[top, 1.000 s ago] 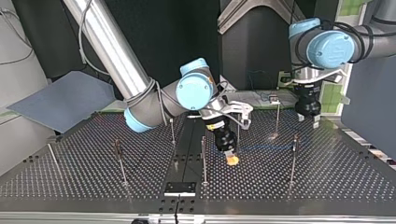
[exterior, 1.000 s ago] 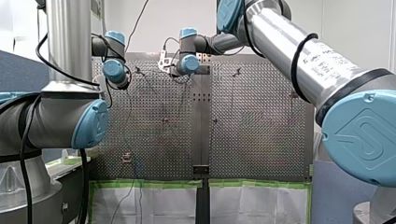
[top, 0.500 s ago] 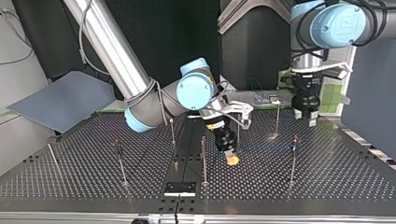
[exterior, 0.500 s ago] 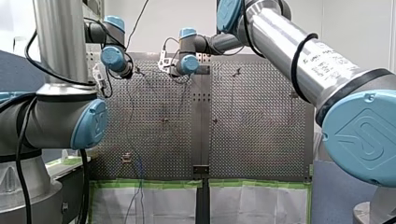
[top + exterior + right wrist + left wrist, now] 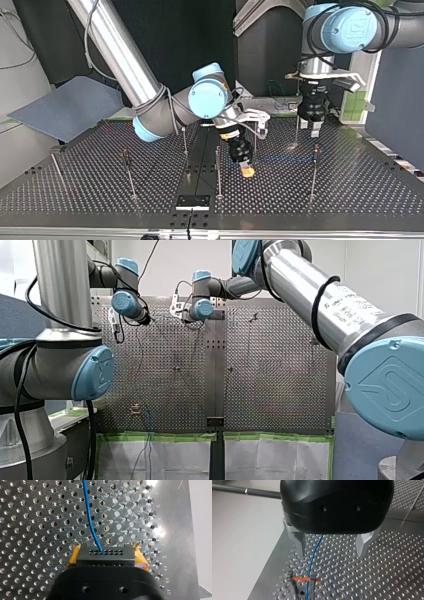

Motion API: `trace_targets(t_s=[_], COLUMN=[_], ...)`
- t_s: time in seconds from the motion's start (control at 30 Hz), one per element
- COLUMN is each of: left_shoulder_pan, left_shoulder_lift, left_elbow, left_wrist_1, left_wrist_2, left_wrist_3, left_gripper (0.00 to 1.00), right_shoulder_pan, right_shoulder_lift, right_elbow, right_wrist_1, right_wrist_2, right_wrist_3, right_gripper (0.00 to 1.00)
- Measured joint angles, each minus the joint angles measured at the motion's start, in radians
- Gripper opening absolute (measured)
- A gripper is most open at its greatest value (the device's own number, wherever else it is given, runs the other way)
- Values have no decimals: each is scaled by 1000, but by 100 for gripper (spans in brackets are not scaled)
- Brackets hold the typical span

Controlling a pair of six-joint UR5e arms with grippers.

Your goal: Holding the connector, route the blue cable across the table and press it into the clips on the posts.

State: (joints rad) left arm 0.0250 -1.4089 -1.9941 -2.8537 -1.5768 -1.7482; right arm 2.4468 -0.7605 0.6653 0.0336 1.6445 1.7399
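Note:
In the right wrist view my right gripper (image 5: pixel 105 549), with yellow pads, is shut on a black connector (image 5: pixel 105 555). The blue cable (image 5: pixel 91 522) leaves the connector and runs ahead over the perforated plate. The top view shows this gripper (image 5: pixel 245 169) low over the table's middle, and the cable (image 5: pixel 280 159) stretches from it to a post (image 5: pixel 314 170) at the right. My left gripper (image 5: pixel 331 554) hangs open above the plate with its metal fingers apart. The cable (image 5: pixel 313 557) passes beneath the gap to an orange-marked clip (image 5: pixel 303 579). It is also seen in the top view (image 5: pixel 309 127).
Thin metal posts stand around the perforated table (image 5: pixel 350 200): two at the top view's left (image 5: pixel 127 170) (image 5: pixel 55 165) and two near the middle (image 5: pixel 217 170) (image 5: pixel 185 140). Another (image 5: pixel 297 125) stands beside my left gripper. A black bracket (image 5: pixel 192 201) sits at the near edge.
My left arm has risen and swung toward the top view's left, its gripper now close to the far post. My right arm has stayed in place, still gripping the connector.

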Motion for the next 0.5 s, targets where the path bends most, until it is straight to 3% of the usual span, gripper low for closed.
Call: trace_targets(t_s=[0.27,0.5], left_shoulder_pan=[-36,-65], left_shoulder_lift=[-15,-70], left_elbow=[24,78], left_wrist_1=[57,70], left_wrist_2=[-4,-27], left_wrist_3=[3,14], left_gripper=[100,100], right_shoulder_pan=[-1,-1], right_shoulder_lift=[0,1], right_elbow=[0,0], right_wrist_1=[-1,-2], right_wrist_2=[0,0], right_wrist_3=[0,0], right_gripper=[0,0])
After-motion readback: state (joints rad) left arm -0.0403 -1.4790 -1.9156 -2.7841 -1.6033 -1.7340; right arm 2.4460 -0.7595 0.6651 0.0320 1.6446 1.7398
